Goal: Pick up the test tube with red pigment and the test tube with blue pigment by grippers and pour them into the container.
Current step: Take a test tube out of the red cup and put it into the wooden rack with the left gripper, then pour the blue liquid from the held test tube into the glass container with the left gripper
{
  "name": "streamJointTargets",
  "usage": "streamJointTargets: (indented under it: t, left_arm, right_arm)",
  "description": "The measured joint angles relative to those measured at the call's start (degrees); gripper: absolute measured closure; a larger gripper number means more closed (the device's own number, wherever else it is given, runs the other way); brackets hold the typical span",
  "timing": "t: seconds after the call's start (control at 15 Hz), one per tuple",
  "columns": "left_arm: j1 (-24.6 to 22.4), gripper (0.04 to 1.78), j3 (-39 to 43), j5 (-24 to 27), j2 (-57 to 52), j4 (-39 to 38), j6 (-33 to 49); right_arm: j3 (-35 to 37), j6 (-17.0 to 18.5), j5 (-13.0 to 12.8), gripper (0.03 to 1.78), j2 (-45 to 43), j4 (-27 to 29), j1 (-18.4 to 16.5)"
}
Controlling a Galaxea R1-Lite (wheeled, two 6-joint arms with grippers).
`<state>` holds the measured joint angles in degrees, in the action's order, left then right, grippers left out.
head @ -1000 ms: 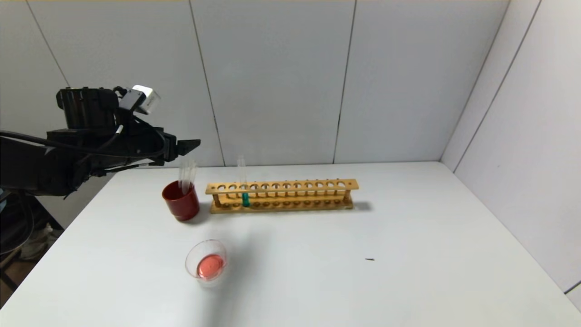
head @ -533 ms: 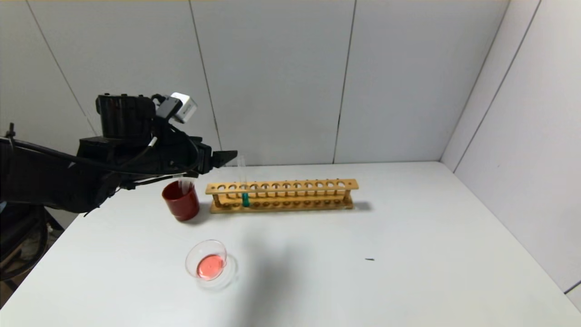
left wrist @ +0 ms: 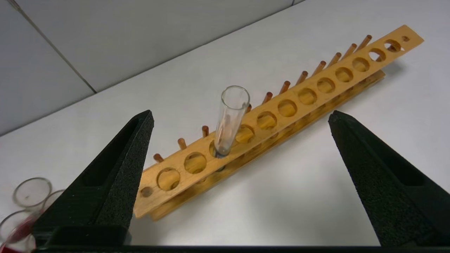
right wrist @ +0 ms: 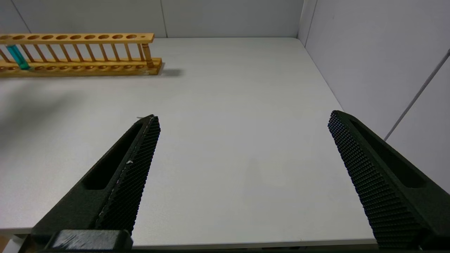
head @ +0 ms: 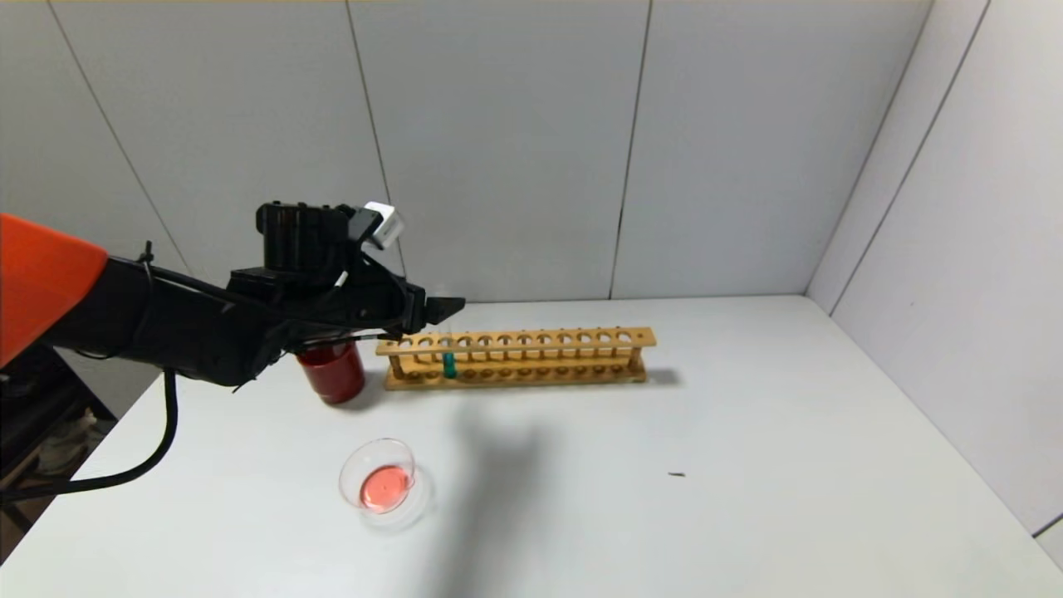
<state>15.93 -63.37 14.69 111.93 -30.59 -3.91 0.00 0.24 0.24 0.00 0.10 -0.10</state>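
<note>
Red already sits in the dish (head: 378, 477) on the worktop (head: 664, 465). Our left gripper (left wrist: 239, 116), released wide, lines up on the blue tube (left wrist: 230, 121) upright in the rack (left wrist: 316, 91). Next we judge: advance, clench below the rim. Right gripper (right wrist: 242, 117) idle, spread.

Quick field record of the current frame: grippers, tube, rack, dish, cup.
left gripper: open, above the rack's left end, fingers either side of the tube, not touching it
right gripper: open, over bare table, idle
test tube with blue pigment: upright in wooden rack, near its left end
container: red liquid inside, near the table's front
red cup: left of rack, holds clear tubes
</note>
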Motion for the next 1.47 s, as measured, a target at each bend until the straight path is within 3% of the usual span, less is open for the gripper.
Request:
streamJointTargets:
  t: [0.2, 0.4, 0.87, 1.47]
  left_arm:
    - [0.0, 0.10, -3.4, -0.1, 4.0, 0.0, 0.3]
    - [0.1, 0.33, -6.6, -0.2, 8.1, 0.0, 0.2]
    - [0.1, 1.45, -9.2, -0.2, 12.1, 0.0, 0.2]
    - [0.6, 1.50, -9.9, -0.7, 7.0, 0.5, -0.7]
  right_arm:
    - [0.0, 0.0, 0.0, 0.06, 0.0, 0.0, 0.0]
    - [0.0, 0.0, 0.0, 0.06, 0.0, 0.0, 0.0]
    - [0.0, 0.0, 0.0, 0.06, 0.0, 0.0, 0.0]
    - [0.0, 0.0, 0.0, 0.06, 0.0, 0.0, 0.0]
